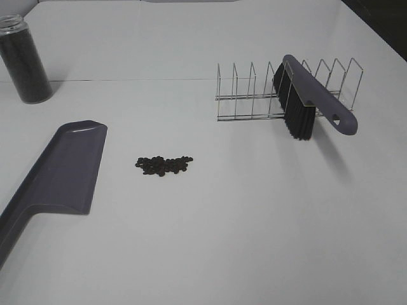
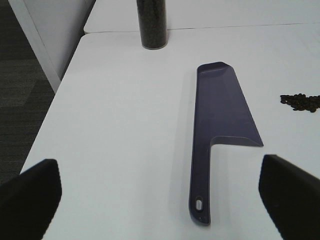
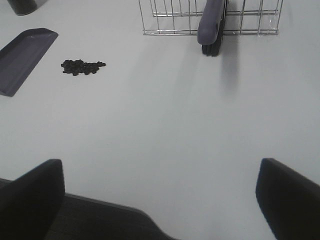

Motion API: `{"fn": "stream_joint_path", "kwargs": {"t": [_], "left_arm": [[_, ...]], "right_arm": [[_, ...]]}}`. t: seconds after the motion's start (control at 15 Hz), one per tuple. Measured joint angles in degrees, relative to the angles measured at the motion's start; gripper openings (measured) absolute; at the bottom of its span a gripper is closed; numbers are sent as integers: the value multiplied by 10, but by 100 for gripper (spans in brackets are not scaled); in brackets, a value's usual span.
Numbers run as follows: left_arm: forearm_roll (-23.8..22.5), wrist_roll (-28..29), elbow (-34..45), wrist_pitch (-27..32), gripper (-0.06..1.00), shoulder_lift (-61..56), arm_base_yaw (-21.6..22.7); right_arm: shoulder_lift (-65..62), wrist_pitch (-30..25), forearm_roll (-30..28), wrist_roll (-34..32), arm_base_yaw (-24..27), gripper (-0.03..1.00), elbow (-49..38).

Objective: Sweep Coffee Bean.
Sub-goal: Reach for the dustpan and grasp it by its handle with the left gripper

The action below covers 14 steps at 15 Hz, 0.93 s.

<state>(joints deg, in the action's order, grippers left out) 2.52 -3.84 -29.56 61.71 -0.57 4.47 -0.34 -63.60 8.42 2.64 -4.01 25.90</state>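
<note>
Exterior high: brush (image 1: 318,95) leans in wire rack (image 1: 245,98), upper right. Left end effector (image 2: 160,197) and right end effector (image 3: 160,200) released, empty; grasp handle squarely.

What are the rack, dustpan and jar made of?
The rack looks like thin metal wire, silvery and bare. The dustpan seems moulded plastic: smooth grey-purple with a soft sheen. The jar is clear glass or plastic, I can't tell which; dark contents show through.
</note>
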Motion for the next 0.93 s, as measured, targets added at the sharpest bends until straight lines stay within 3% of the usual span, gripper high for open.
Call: {"fn": "stream_joint_path", "kwargs": {"t": [0.93], "left_arm": [[0,0,0,0,99,0,0]], "right_arm": [[0,0,-1,0,0,98,0]]}}
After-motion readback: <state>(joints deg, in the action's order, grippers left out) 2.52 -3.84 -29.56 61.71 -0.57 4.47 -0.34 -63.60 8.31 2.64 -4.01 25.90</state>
